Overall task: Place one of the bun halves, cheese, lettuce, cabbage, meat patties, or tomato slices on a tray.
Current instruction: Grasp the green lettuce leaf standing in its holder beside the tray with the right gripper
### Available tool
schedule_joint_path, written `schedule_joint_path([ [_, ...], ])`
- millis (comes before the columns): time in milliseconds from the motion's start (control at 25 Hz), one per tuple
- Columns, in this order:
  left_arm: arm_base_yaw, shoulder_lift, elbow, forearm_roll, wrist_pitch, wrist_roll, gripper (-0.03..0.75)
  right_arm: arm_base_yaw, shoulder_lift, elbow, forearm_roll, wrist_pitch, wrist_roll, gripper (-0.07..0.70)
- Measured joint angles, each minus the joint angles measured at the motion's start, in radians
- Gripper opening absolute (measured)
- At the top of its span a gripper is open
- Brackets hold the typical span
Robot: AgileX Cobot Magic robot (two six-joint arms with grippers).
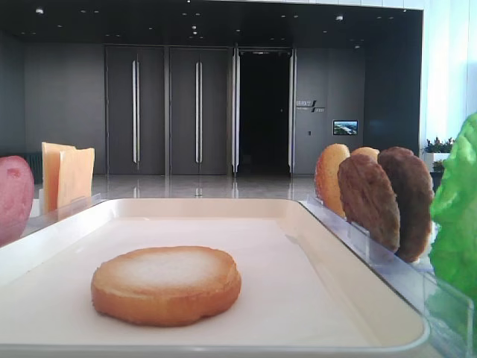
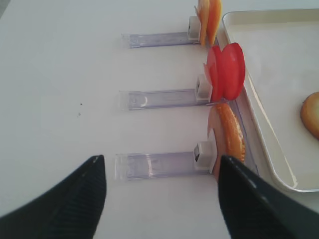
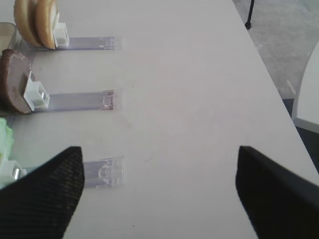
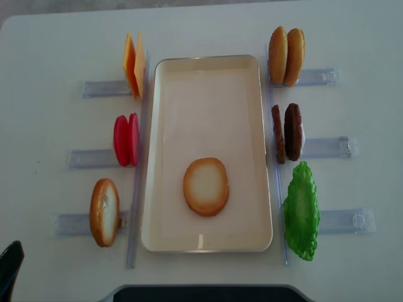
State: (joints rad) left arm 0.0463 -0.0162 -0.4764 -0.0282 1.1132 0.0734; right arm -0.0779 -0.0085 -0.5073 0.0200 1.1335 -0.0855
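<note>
One bun half [image 4: 206, 186] lies flat on the cream tray [image 4: 208, 60], toward its near end. Left of the tray, cheese [image 4: 133, 64], tomato slices [image 4: 126, 139] and another bun half [image 4: 104, 212] stand on edge in clear holders. On the right side stand two bun halves [image 4: 286, 55], meat patties [image 4: 286, 132] and lettuce [image 4: 301, 211]. Cabbage is out of view. My left gripper [image 2: 160, 164] hangs open and empty over the table, left of the standing bun half [image 2: 230, 132]. To the right of the lettuce holder, my right gripper [image 3: 159, 152] is open and empty too.
Clear plastic rails [image 4: 330, 148] stick out from each holder toward the table's sides. The table's right edge [image 3: 269, 74] runs close by the right gripper, with floor beyond it. A dark robot base [image 4: 201, 294] sits at the table's near edge.
</note>
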Motion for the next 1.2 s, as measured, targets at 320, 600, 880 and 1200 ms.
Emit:
schedule_joint_path([
  [320, 0.000, 0.000, 0.000, 0.000, 0.000, -0.001, 0.534, 0.000, 0.000, 0.000, 0.000, 0.000, 0.000, 0.587],
  [600, 0.000, 0.000, 0.000, 0.000, 0.000, -0.002, 0.534, 0.000, 0.000, 0.000, 0.000, 0.000, 0.000, 0.587],
  [880, 0.000, 0.000, 0.000, 0.000, 0.000, -0.002, 0.534, 0.000, 0.000, 0.000, 0.000, 0.000, 0.000, 0.587],
  [1200, 0.000, 0.000, 0.000, 0.000, 0.000, -0.003, 0.534, 0.000, 0.000, 0.000, 0.000, 0.000, 0.000, 0.587],
])
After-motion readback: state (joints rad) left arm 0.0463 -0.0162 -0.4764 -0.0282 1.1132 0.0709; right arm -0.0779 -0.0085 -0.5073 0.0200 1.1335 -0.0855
